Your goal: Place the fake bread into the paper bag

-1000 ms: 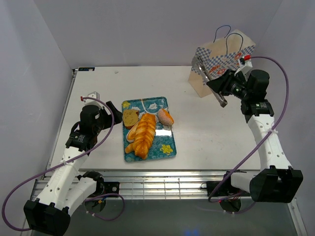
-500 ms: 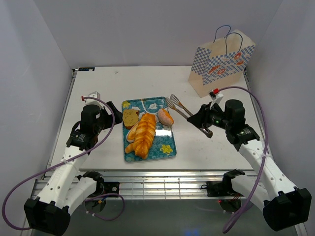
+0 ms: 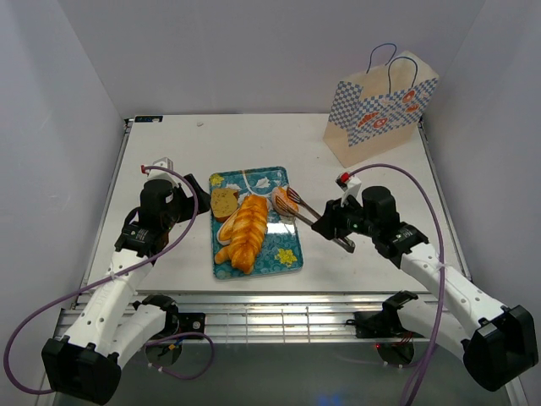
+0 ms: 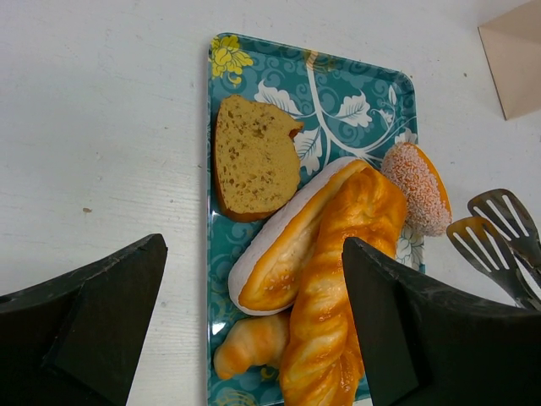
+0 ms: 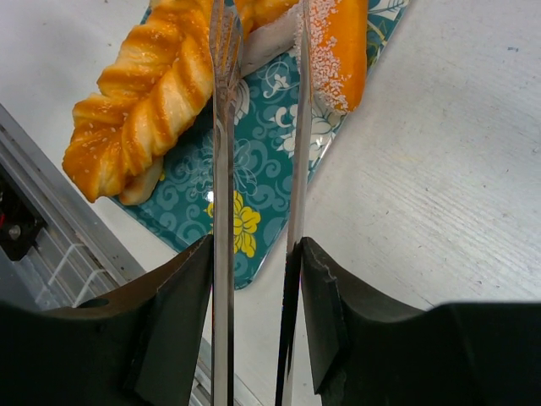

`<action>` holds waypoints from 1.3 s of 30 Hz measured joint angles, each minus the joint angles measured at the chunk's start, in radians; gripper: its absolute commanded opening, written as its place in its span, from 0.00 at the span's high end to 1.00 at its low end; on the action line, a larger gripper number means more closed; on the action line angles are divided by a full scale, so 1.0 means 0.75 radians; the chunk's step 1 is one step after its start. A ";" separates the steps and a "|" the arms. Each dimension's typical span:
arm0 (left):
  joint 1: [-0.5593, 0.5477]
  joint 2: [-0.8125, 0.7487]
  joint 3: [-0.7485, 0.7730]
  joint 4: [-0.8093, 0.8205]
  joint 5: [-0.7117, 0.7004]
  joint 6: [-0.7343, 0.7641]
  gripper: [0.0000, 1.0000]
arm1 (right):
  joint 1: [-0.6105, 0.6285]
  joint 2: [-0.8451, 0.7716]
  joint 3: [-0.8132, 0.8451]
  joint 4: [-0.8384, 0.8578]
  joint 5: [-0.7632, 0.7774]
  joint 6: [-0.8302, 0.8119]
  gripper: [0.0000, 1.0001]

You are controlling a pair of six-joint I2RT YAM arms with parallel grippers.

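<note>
white table [image 3: 169, 144], pale walls [image 3: 254, 51]; paper bag [image 3: 380, 114] stands far right.

The overhead camera sits high at the near end of the table [image 3: 169, 144], looking down over all of it. The left wrist camera faces down on the tray [image 4: 355, 85] from close above; the right wrist one looks low along the tongs [image 5: 221, 169]. All three share the tray and its bread [image 4: 254, 156].
</note>
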 measured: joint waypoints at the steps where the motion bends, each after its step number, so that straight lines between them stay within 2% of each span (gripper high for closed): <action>1: 0.000 0.000 0.000 0.000 -0.001 0.000 0.05 | 0.009 0.009 0.000 0.005 0.017 -0.005 0.50; 24: -0.001 0.014 0.000 0.001 0.004 0.000 0.05 | 0.169 0.296 0.035 0.093 0.283 -0.077 0.48; 39: -0.001 0.017 0.000 0.001 0.010 0.000 0.05 | 0.187 0.396 0.103 0.131 0.407 -0.078 0.47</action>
